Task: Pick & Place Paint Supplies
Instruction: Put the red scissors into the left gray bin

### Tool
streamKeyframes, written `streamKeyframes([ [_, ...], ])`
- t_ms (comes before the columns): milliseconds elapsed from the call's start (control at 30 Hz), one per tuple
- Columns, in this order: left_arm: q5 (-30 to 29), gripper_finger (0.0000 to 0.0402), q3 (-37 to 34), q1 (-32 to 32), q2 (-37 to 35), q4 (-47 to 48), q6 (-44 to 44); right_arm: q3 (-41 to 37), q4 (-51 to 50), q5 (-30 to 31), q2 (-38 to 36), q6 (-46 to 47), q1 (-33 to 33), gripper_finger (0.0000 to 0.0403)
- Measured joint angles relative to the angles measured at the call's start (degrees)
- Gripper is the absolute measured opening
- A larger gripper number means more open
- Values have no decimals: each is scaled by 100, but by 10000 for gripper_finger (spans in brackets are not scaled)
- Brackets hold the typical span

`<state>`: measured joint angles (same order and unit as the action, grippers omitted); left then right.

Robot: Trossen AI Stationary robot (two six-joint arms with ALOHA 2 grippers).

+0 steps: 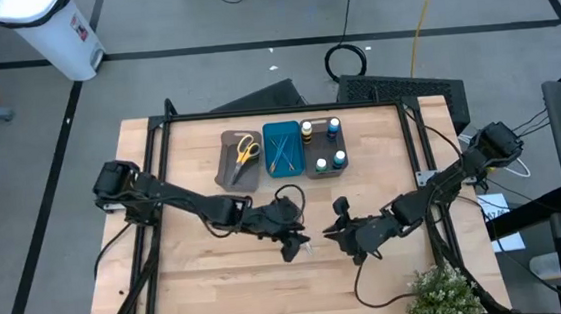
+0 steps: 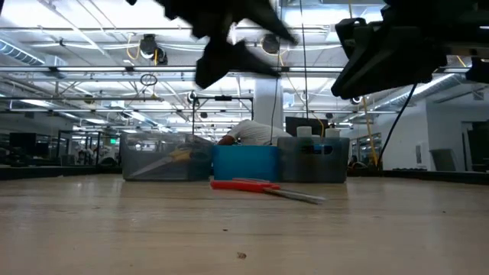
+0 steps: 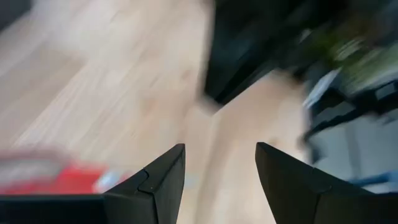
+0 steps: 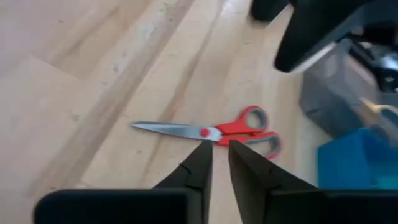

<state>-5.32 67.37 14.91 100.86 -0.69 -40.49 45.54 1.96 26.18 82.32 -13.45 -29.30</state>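
Observation:
Red-handled scissors [image 4: 217, 132] lie flat on the wooden table [image 1: 200, 284], blades shut, also low in the low view [image 2: 263, 187] in front of the trays. My left gripper [image 3: 221, 149] hovers open above the table, with the blurred red handle [image 3: 62, 177] off to one side of its fingers. My right gripper [image 4: 220, 144] hangs above the scissors with only a narrow gap between its fingers, touching nothing. In the high view both grippers [image 1: 295, 242] [image 1: 337, 233] face each other at the table's middle.
Along the far side stand a grey tray with yellow scissors [image 1: 247, 150], a blue tray [image 1: 282, 149] with thin sticks, and a grey tray with small bottles [image 1: 323, 146]. A black cable loop [image 1: 286, 195] lies near my left arm. A plant [image 1: 442, 295] sits at the near right corner.

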Motion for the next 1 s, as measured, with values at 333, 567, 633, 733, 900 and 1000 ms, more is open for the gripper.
streamKeyframes([
  [333, -1239, 204, -22, 85, 195, 2504, 1013, 0, 57, -94, 0, 83, 7, 94],
  [567, -1071, 204, -17, -147, 586, 2198, 3493, 0, 110, -97, 0, 83, 7, 97],
  [633, -1076, 204, -16, -312, 608, 1989, 3691, 3, 141, -99, 0, 83, 7, 95],
  [733, -1039, 204, -11, -607, 608, 1837, 3955, 4, 177, -99, -2, 82, 7, 94],
  [900, -319, 204, -11, -971, 608, 1724, 5060, 4, 181, -101, -2, 83, 7, 96],
  [1000, -56, 204, -11, -1037, 671, 1686, 5710, 4, 193, -101, -2, 113, 7, 94],
])
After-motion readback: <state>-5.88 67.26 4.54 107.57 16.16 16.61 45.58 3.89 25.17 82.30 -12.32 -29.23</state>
